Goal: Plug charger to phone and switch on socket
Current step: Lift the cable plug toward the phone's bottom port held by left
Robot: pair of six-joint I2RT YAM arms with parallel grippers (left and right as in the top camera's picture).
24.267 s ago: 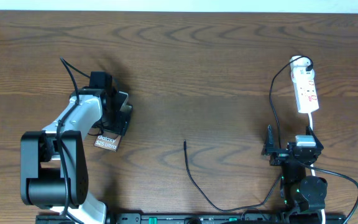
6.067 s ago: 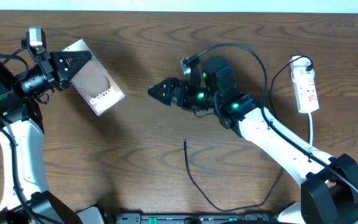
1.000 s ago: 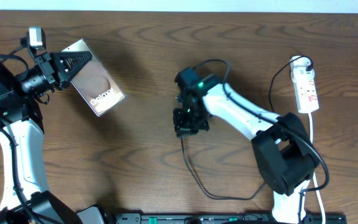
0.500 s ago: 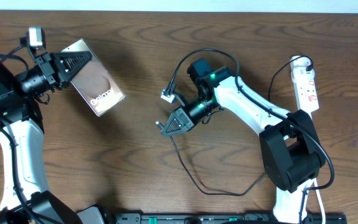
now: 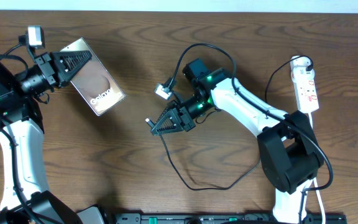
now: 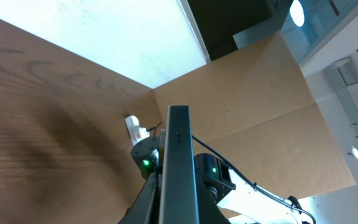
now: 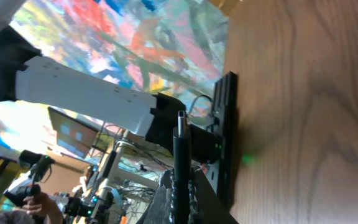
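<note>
"Where is the phone (image 5: 97, 81) now?"

"At the far left, and it seems lifted off the table (image 5: 229, 37) and tilted. The left gripper (image 5: 73, 62) is closed on one short end of it. The screen with the white lettering faces up."

"And the charger (image 5: 194, 187)?"

"The right gripper (image 5: 156, 127) is clamped on it just behind the small plug tip, near the middle of the table. The tip points toward the phone, but the two are well apart. The rest of the thin black cable lies in a loose loop toward the near edge. The socket (image 5: 306, 87) rests at the far right, right beside the right arm's elbow."

"How will these things handle, do you think?"

"The phone is stiff and probably light, but the glossy frame looks slippery and the glass is fragile. Because it is held by one end only, I think it can turn in the fingers when the plug pushes against it. The grip should be on the flat faces and must leave the port end free. I cannot see the port itself."

"And the cable?"

"It is soft and very light, and it bends everywhere. Only the short hard piece behind the tip can be aimed, so that is the right place to hold. The loop behind may drag and pull the tip aside."
</note>
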